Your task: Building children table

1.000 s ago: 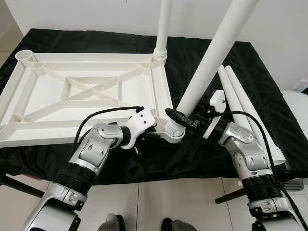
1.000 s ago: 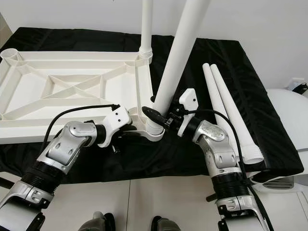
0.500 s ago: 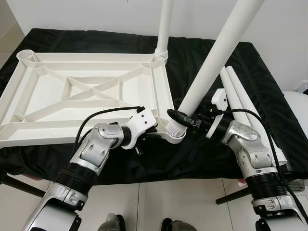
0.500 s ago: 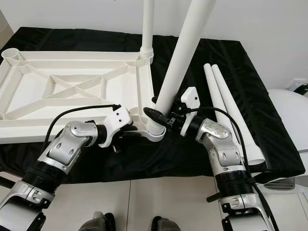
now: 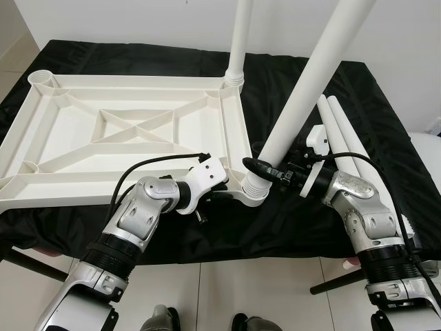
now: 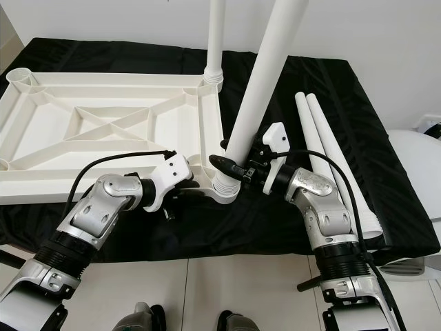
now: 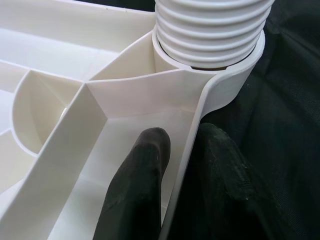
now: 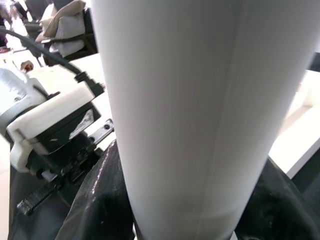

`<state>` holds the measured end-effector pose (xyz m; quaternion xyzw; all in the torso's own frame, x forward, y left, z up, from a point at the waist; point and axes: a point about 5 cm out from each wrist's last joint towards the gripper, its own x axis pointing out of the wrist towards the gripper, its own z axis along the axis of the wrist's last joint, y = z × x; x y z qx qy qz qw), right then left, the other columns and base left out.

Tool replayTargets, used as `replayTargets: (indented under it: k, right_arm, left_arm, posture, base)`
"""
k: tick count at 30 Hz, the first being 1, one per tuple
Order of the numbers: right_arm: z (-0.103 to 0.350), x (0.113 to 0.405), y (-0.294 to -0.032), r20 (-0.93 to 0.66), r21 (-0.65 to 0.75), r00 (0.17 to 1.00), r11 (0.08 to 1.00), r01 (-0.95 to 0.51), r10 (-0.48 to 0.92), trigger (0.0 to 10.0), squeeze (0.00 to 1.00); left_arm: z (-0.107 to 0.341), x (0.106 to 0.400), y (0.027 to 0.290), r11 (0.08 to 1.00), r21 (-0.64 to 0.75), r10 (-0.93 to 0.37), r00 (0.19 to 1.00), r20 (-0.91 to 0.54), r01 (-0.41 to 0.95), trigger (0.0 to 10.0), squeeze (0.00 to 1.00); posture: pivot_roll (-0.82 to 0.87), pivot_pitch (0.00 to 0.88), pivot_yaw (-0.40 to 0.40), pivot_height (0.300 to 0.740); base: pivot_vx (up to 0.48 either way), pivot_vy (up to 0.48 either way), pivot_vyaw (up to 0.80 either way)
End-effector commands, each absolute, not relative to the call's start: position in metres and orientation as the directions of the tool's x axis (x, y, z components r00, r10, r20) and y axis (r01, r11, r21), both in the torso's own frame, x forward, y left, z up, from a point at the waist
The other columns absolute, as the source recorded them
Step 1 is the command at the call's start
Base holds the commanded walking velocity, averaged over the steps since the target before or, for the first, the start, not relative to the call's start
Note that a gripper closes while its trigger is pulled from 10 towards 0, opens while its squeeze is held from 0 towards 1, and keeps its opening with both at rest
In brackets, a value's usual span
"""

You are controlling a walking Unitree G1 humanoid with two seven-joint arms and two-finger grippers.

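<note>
Nearest us, the left pincer [image 7: 172, 165] is clamped on the near rim of the upturned white tabletop frame [image 5: 131, 134], one finger inside the wall, one outside on the black cloth [image 5: 303, 227]. Just beside it sits the corner socket [image 5: 253, 192], with a ribbed leg end seated in it. That is the tilted leg [image 5: 313, 76], leaning up and away, and the right pincer [image 5: 265, 167] grips it low down, black fingers [image 8: 95, 200] pressed on either side of the tube. Whether the threads are fully home is hard to judge here. Further right, two spare legs [image 5: 348, 152] lie side by side on the worktop. At the far corner, an upright leg [image 5: 240, 38] stands in its socket.
</note>
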<state>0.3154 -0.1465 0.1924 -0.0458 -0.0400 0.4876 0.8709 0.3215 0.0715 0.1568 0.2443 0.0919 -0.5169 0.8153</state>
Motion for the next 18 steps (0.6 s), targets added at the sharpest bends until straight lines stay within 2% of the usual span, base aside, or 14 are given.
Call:
replayTargets:
  k: [1,18]
  right_arm:
    - [0.153,0.310,-0.150,-0.122,0.023,0.529,0.535,-0.844,0.840,10.0,0.00]
    - [0.123,0.297,-0.136,-0.208,0.050,0.507,0.526,-0.849,0.837,10.0,0.00]
  left_arm:
    - [0.165,0.323,0.067,0.366,0.369,-0.790,0.495,-0.363,0.855,10.0,0.00]
    - [0.165,0.322,0.066,0.372,0.371,-0.790,0.500,-0.355,0.851,10.0,0.00]
  posture:
    - [-0.06,0.148,0.003,0.740]
    - [-0.06,0.166,-0.001,0.740]
  base:
    - [0.000,0.000,0.00]
    - [0.000,0.000,0.00]
